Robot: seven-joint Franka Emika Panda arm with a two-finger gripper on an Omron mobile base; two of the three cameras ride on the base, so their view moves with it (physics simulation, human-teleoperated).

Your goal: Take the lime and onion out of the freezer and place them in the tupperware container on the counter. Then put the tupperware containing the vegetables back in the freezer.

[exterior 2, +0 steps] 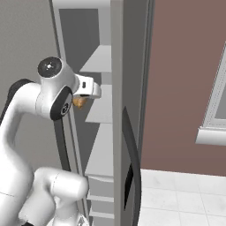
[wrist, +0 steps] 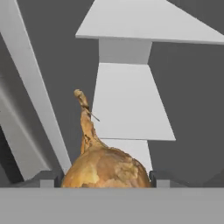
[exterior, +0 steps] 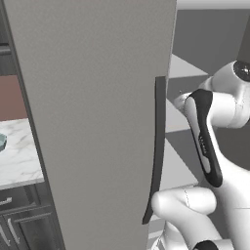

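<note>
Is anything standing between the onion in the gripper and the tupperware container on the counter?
Yes. The onion sits between the gripper fingers inside the freezer. The closed fridge door next to the freezer stands between the onion and the tupperware container on the counter beyond it.

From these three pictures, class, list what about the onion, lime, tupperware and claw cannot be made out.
- Lime: no green fruit can be found; the closed fridge door blocks the left base view.
- Tupperware: cut off by the left edge.
- Onion: its underside is cut off low in the hand view.
- Claw: fingertips barely show beside the onion; contact unclear.
</note>
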